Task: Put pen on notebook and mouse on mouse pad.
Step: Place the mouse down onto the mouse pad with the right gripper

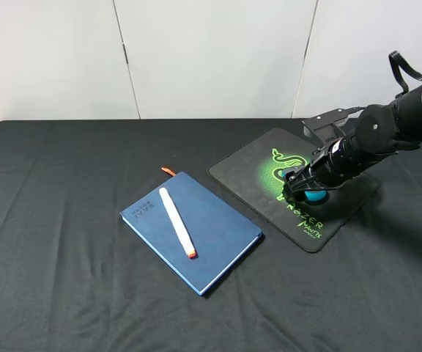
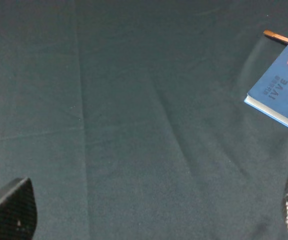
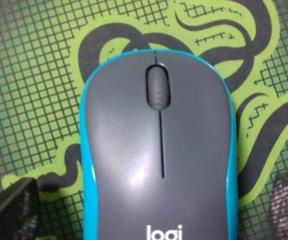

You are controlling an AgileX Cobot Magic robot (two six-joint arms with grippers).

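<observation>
- Mouse (image 3: 156, 150) seen resting on mouse pad (image 1: 251, 172); right gripper (image 3: 154, 210) fingers spread wide either side.
- Pen (image 1: 176, 221) laid on notebook (image 1: 211, 235).
- Left gripper (image 2: 149, 215) fingers wide, nothing held.
- Risk: mouse could be nudged if fingers are lifted askew.

One pen (image 1: 176, 221); one notebook (image 1: 211, 242) (blue); one mouse (image 3: 156, 150); one mouse pad (image 1: 251, 176).

The high view looks down across the counter (image 1: 64, 293). The right wrist view sits close above the mouse (image 3: 159, 150). Left wrist and high views share the notebook (image 2: 284, 95).
</observation>
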